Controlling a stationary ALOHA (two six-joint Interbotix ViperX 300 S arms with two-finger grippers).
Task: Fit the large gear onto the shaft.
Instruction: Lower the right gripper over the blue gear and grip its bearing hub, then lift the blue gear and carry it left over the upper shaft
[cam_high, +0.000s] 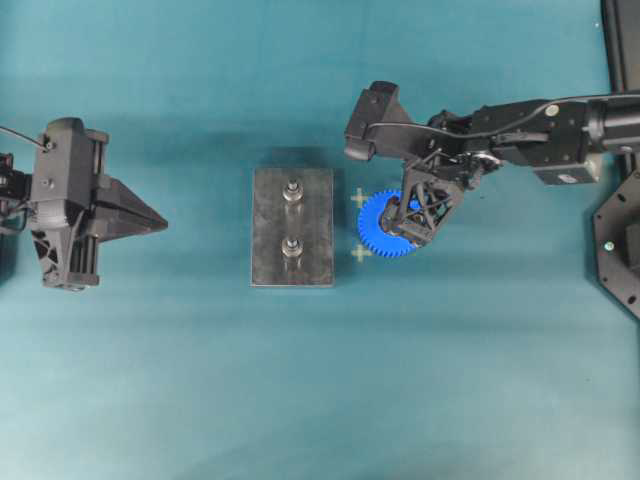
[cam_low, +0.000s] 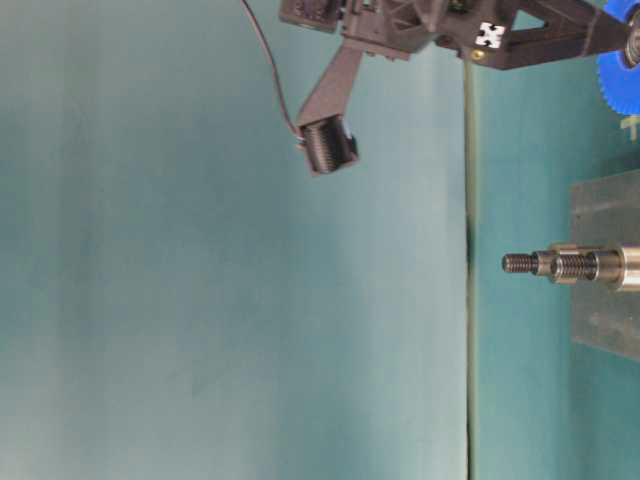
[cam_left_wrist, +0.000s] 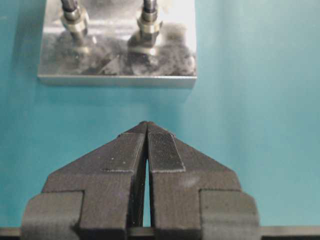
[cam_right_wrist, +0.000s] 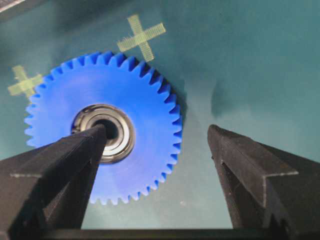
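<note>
A: How do the jaws stand?
B: The right gripper (cam_right_wrist: 157, 137) is spread wide over the large gear (cam_right_wrist: 102, 127); one finger (cam_right_wrist: 70, 165) covers the bearing hub's 7 o'clock edge, the other is clear of the teeth at 3 o'clock. The left gripper (cam_left_wrist: 146, 127) is pressed closed, holding nothing.
A: And the gear?
B: Flat on the teal table (cam_high: 200, 400), just beside the grey plate (cam_high: 270, 230), at 3 o'clock from it, between two pale crosses (cam_high: 359, 198). Both shafts (cam_high: 292, 190) stand bare.
</note>
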